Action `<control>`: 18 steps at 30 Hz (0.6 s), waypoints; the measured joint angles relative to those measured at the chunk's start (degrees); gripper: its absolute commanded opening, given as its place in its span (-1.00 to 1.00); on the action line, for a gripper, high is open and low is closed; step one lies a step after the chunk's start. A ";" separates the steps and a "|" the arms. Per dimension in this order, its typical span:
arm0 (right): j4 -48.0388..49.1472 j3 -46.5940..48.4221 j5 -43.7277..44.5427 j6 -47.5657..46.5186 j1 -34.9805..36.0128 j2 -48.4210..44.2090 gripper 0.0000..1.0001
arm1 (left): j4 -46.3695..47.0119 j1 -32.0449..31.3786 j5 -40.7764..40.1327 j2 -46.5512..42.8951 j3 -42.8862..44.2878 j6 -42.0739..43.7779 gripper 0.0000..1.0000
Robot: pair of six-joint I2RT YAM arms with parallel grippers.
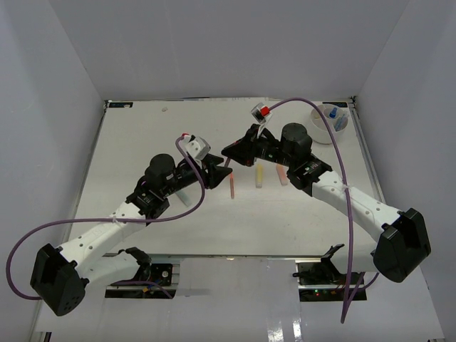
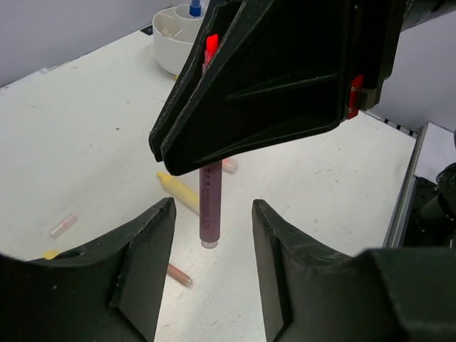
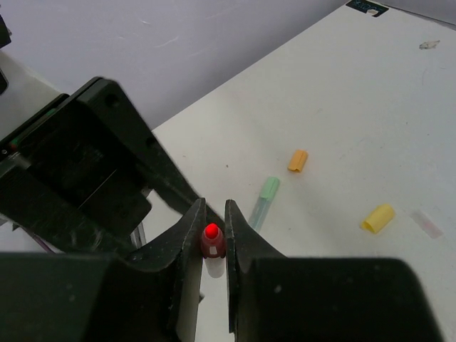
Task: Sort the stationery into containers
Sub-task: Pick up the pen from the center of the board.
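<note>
A dark red highlighter (image 2: 210,206) with a red tip (image 3: 211,231) hangs upright above the table. My right gripper (image 3: 212,214) is shut on its upper end. My left gripper (image 2: 211,235) is open, with its fingers standing either side of the highlighter's lower end and a gap on both sides. In the top view the two grippers, left (image 1: 217,167) and right (image 1: 229,152), meet near the table's middle. The round white tub (image 1: 329,134) stands at the far right, with a blue-capped marker (image 1: 332,113) in it.
A yellow highlighter (image 2: 178,191), a small brownish piece (image 2: 179,274) and a clear pink cap (image 2: 64,224) lie on the table under the grippers. A green pen (image 3: 262,203), an orange cap (image 3: 298,159) and a yellow cap (image 3: 377,217) lie further off.
</note>
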 measured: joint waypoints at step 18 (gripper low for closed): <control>2.71 -0.02 -5.09 2.25 0.07 -2.21 -0.85 | 1.99 0.61 10.25 -0.66 -1.16 1.14 0.06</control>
